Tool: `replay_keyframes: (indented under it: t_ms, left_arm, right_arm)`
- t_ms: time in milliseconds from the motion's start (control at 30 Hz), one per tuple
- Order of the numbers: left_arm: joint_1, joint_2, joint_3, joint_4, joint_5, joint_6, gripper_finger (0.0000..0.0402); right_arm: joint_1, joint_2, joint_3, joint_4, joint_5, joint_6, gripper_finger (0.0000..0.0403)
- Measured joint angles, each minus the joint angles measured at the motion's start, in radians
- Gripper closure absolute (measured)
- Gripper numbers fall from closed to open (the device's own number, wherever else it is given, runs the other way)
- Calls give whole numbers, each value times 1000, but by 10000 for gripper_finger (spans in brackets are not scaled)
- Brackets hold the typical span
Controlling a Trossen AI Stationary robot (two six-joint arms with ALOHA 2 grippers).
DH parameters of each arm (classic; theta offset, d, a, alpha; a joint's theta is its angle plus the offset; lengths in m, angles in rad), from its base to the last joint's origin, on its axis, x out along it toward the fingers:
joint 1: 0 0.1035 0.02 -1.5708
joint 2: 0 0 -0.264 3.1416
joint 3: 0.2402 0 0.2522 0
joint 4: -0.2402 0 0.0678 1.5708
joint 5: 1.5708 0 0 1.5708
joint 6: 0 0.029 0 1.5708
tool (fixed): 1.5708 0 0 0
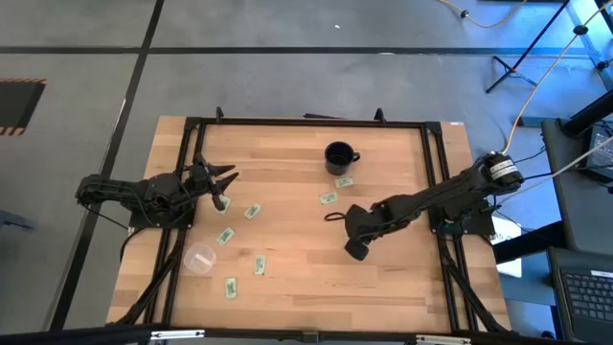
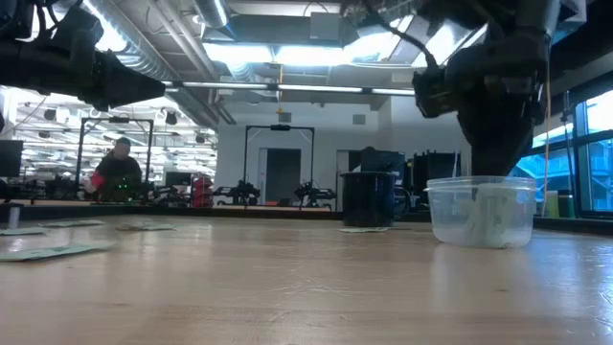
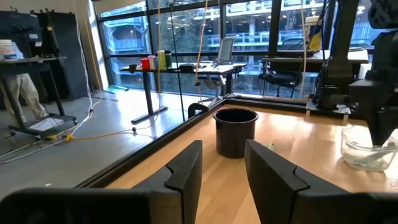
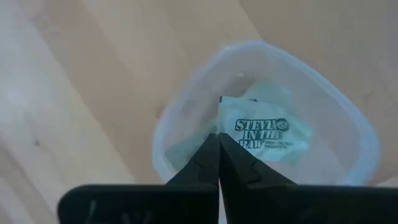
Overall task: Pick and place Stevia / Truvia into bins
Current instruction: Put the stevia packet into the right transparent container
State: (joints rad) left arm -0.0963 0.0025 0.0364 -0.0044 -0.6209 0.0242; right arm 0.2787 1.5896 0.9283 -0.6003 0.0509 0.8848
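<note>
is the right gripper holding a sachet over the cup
Yes. In the right wrist view the right gripper is shut on the Stevia sachet, and holds it over the clear cup.

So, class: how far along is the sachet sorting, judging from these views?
Done: at least one Stevia sachet lies in the clear cup under the right gripper, whose fingers are shut. In hand: a Stevia sachet in the right gripper; the left gripper hovers open at the left side. Left: six or so sachets lie loose, and the second cup looks empty.
</note>
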Motion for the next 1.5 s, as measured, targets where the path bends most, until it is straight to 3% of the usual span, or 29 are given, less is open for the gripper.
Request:
replay_keyframes:
  t_ms: [467,733,867,1067,1367,1500]
  left_arm:
    - [0,0,0,0,0,-1,286]
    - [0,0,0,0,0,-1,286]
    - [0,0,0,0,0,0,286]
    - [0,0,0,0,0,21,286]
    - [0,0,0,0,0,23,286]
    - [0,0,0,0,0,23,286]
  right_arm:
    - [-9,1,72,-55,-4,-54,346]
    - [-9,1,223,-303,8,-63,307]
    - [-10,0,284,-319,34,-194,307]
    - [-30,0,312,-264,190,-535,308]
    - [-211,24,309,-220,147,-605,309]
    - [-279,73,308,-218,107,-791,309]
